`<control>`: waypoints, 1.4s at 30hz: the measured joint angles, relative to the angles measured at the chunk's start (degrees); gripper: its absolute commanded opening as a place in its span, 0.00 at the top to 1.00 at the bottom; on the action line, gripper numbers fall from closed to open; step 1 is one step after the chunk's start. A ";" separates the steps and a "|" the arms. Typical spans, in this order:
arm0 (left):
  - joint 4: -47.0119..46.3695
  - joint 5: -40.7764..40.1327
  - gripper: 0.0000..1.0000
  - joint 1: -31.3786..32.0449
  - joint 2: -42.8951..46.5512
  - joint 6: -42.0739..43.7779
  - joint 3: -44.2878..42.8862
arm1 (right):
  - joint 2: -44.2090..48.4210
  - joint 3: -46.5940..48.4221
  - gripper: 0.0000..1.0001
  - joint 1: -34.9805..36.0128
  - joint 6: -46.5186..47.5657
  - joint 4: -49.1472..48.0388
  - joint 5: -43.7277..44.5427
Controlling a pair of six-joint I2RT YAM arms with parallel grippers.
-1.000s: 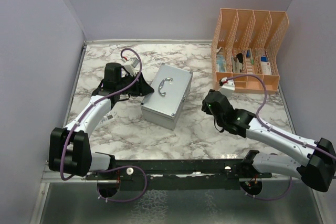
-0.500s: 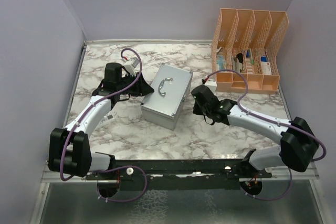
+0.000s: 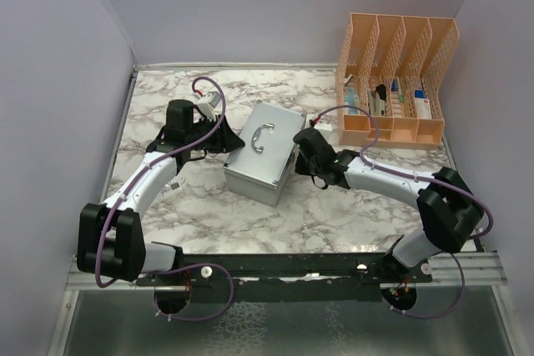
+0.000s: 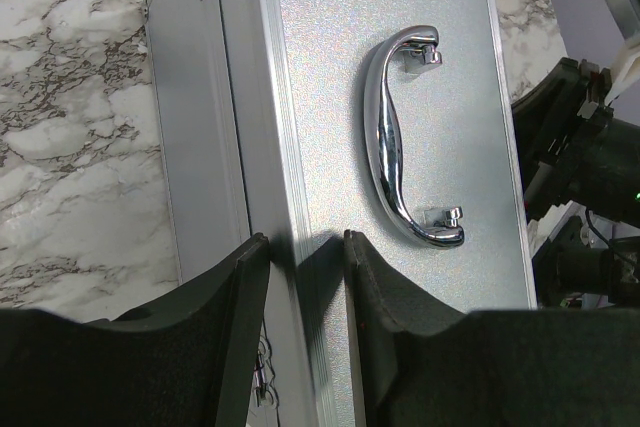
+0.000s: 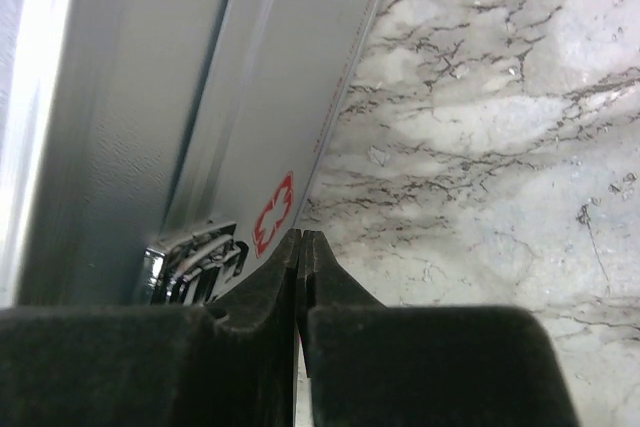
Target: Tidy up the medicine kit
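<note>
The medicine kit (image 3: 275,135) is a closed grey metal case with a curved silver handle (image 3: 261,137), standing mid-table. My left gripper (image 3: 232,144) is at its left side. In the left wrist view, the gripper (image 4: 302,247) is slightly open and straddles the case's (image 4: 450,97) top left edge beside the handle (image 4: 385,137). My right gripper (image 3: 300,149) is against the case's right face. In the right wrist view, this gripper (image 5: 302,239) is shut and empty, its tips by a silver latch (image 5: 195,257) and a red cross mark (image 5: 273,212) on the case (image 5: 180,97).
A peach slotted organizer (image 3: 396,81) with small medicine boxes and bottles stands at the back right. Walls close in the marble table (image 3: 183,214) on the left, back and right.
My right arm has swung left across the table until its shut gripper reached the case's right face. The left arm and the case have not moved.
</note>
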State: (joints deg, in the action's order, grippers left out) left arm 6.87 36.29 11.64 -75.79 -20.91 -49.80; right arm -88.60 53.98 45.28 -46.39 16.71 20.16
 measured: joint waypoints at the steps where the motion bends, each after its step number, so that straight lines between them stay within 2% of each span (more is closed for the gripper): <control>1: 0.00 0.02 0.64 0.00 0.00 0.00 0.00 | -0.02 0.00 0.99 -0.02 0.09 -0.63 0.00; 11: -0.11 0.11 0.64 0.00 -0.02 -0.02 0.02 | -0.02 -0.79 0.99 -0.61 2.75 -7.45 -0.22; 18: 0.52 1.68 0.62 -0.33 -1.53 0.00 -1.31 | 0.37 -4.87 0.99 -0.98 5.81 -14.23 -2.93; 31: 2.95 5.49 0.61 -0.63 -11.34 -0.55 -10.73 | 1.44 -10.67 0.70 -2.49 3.89 -21.22 -8.37; 37: 3.37 5.53 0.60 -0.02 -16.09 -1.07 -15.76 | 2.16 -15.21 0.60 -1.66 1.51 -25.55 -16.65; 42: 6.93 4.02 0.57 0.74 -20.09 -0.44 -21.88 | 2.16 -16.26 0.56 -1.09 0.39 -28.96 -21.00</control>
State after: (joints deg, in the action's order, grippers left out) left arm 13.80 40.32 12.38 -95.88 -21.34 -71.68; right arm -86.43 37.71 44.18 -46.00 -12.25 -0.84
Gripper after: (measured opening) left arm 0.409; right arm 0.417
